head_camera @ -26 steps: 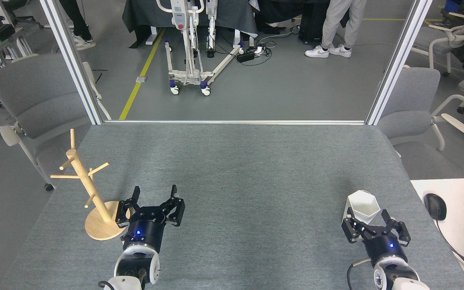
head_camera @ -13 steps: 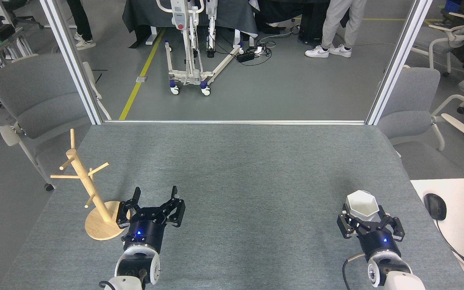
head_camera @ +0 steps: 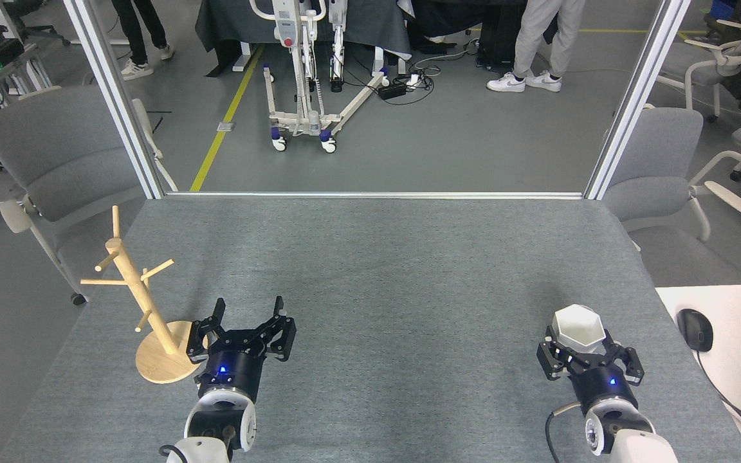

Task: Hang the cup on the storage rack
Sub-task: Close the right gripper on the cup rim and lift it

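Head view: right end effector (head_camera: 584,350) low, gripping the cup (head_camera: 578,328).

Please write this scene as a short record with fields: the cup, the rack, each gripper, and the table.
cup: white cup, upright, near right of the table, between the right gripper's fingers
rack: wooden storage rack, near left, pegs bare
left gripper: left gripper, open, empty, beside the rack's base
right gripper: right gripper, fingers either side of the cup; grip cannot be confirmed
table: grey table

Robotics lab: test table (head_camera: 370,257), office chairs (head_camera: 55,154), wheeled hoist (head_camera: 303,71)
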{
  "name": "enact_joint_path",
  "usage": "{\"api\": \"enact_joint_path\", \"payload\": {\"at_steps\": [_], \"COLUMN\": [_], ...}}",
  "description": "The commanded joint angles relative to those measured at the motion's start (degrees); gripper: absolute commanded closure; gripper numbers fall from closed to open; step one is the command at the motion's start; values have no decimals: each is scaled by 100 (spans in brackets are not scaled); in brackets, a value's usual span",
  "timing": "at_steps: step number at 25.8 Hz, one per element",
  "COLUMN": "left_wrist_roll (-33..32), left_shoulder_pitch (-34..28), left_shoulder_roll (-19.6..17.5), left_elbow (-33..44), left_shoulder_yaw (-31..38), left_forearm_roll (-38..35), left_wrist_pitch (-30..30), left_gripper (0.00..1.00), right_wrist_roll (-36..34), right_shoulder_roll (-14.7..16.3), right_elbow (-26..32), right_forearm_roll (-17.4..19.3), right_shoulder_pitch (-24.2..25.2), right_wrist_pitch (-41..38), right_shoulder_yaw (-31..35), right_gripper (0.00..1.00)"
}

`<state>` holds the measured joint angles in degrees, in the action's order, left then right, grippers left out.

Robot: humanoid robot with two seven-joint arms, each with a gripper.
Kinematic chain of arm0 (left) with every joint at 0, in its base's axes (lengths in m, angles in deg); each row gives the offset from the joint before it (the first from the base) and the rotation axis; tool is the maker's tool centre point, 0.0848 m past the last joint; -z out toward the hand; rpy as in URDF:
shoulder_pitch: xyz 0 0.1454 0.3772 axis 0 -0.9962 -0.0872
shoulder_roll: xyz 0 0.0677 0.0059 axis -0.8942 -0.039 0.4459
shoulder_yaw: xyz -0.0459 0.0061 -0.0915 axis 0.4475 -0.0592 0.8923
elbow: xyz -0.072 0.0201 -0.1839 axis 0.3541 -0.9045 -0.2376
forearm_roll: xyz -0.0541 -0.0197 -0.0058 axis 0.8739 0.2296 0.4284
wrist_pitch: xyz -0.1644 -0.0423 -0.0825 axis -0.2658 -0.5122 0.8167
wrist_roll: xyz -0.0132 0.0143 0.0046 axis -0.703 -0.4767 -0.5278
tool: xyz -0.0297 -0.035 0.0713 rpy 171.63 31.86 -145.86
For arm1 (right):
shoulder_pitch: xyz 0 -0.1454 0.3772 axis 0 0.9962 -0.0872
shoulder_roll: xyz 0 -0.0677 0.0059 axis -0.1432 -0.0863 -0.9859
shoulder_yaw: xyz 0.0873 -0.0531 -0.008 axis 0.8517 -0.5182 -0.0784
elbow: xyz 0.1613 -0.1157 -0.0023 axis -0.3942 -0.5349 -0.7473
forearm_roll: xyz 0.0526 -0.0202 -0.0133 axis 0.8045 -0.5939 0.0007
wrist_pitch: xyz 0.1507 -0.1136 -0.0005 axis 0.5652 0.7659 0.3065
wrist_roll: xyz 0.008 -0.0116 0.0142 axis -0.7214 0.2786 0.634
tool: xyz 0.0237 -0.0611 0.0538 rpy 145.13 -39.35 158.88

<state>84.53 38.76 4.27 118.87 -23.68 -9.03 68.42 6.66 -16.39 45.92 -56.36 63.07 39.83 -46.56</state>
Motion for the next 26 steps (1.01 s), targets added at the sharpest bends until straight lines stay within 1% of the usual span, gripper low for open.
{"api": "enact_joint_path", "payload": {"at_steps": [1,7,24,26], "left_wrist_roll": [0,0,0,-9], "left_shoulder_pitch": [5,5,-4,-4], "left_shoulder_roll": [-8,-8,-25,-25], "left_elbow": [-10,-10,-10,-10], "left_shoulder_yaw": [1,10,19,19], "left_forearm_roll": [0,0,0,0], "left_wrist_pitch": [-5,-14,-23,-23], "left_gripper": [1,1,1,1], "right_wrist_roll": [-23,-32,3,3], "right_shoulder_roll": [1,10,45,53], "right_elbow": [-116,-415,-617,-661], "right_forearm_roll": [-6,-6,12,12], "right_shoulder_pitch": [-81,-345,-371,-433], "right_wrist_pitch": [1,1,-16,-16], "right_shoulder_yaw": [4,4,4,-5], "right_gripper": [1,1,0,0]}}
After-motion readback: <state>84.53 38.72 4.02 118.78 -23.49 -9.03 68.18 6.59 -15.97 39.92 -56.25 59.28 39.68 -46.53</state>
